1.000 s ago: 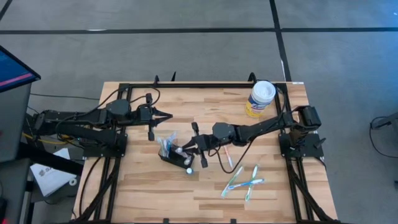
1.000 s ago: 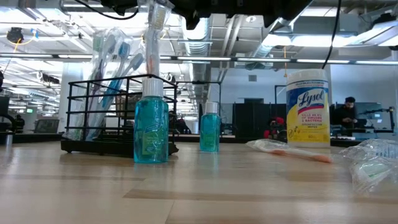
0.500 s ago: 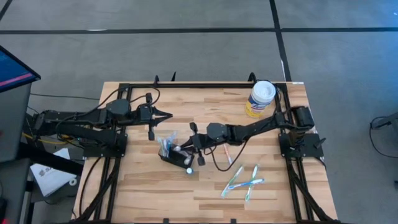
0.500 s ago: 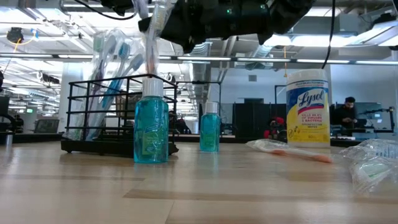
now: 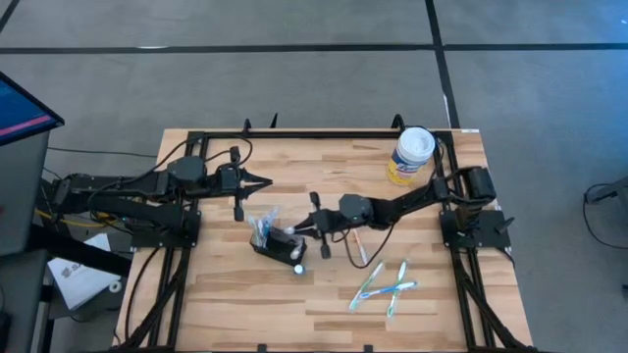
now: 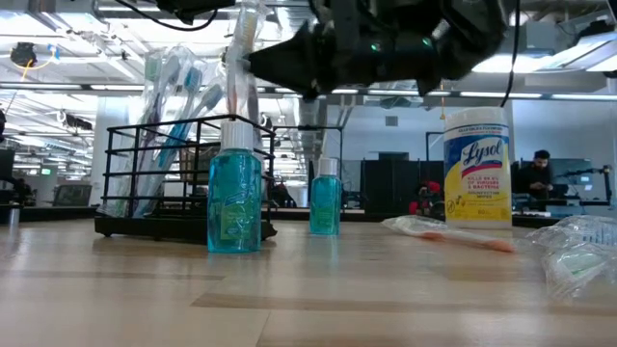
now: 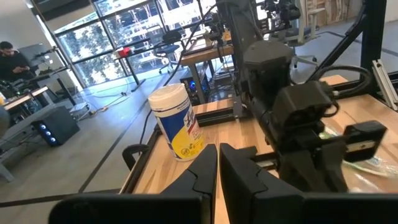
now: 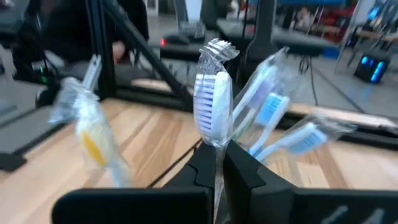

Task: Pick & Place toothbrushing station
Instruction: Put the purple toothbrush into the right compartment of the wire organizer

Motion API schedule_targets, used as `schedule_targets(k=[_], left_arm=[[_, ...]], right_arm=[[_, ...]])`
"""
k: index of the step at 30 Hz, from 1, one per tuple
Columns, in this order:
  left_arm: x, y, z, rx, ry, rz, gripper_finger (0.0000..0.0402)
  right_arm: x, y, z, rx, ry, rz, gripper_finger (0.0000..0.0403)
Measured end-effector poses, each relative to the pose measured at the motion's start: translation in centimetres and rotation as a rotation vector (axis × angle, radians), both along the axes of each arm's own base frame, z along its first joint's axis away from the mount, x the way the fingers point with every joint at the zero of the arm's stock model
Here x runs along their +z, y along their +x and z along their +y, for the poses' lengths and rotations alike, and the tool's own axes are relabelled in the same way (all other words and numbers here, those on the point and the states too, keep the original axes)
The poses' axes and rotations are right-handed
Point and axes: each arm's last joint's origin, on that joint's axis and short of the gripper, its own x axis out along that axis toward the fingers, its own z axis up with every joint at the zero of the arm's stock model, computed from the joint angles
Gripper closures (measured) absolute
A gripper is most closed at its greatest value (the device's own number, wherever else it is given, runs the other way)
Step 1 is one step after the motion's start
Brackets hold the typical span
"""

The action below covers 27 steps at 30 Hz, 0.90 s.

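Two arms share the wooden table (image 5: 226, 304). At nine o'clock the left gripper (image 5: 267, 180) waits above bare boards, fingers pressed together on nothing. Near the centre sits the toothbrushing station (image 5: 273, 245), a black wire holder with wrapped brushes and two blue bottles (image 6: 234, 193) just beside it. Over its three o'clock edge, the right gripper (image 5: 294, 232) pinches a wrapped toothbrush (image 8: 212, 112) upright. At one o'clock stands a yellow canister (image 5: 411, 155); loose toothbrushes (image 5: 385, 287) lie at five o'clock.
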Motion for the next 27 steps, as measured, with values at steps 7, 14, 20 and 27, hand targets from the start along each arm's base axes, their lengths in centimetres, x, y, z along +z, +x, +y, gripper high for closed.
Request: schedule_targets(k=[7,14,20,27], left_arm=[[0.0,0.0,0.0,0.000,0.000,-0.003,0.0389],[0.1,0.0,0.0,0.001,0.001,-0.010,0.0389],[0.1,0.0,0.0,0.000,0.012,-0.008,0.0389],[0.1,0.0,0.0,-0.001,0.026,-0.006,0.0389]], right_arm=[[-1.1,-1.3,-0.2,-0.005,0.020,-0.042,0.0388],[-1.4,-1.4,-0.3,-0.005,0.015,-0.014,0.0356],[-1.4,-1.4,-0.3,-0.007,0.014,-0.011,0.0352],[-0.1,-2.0,-0.3,-0.010,0.015,0.041,0.0351]])
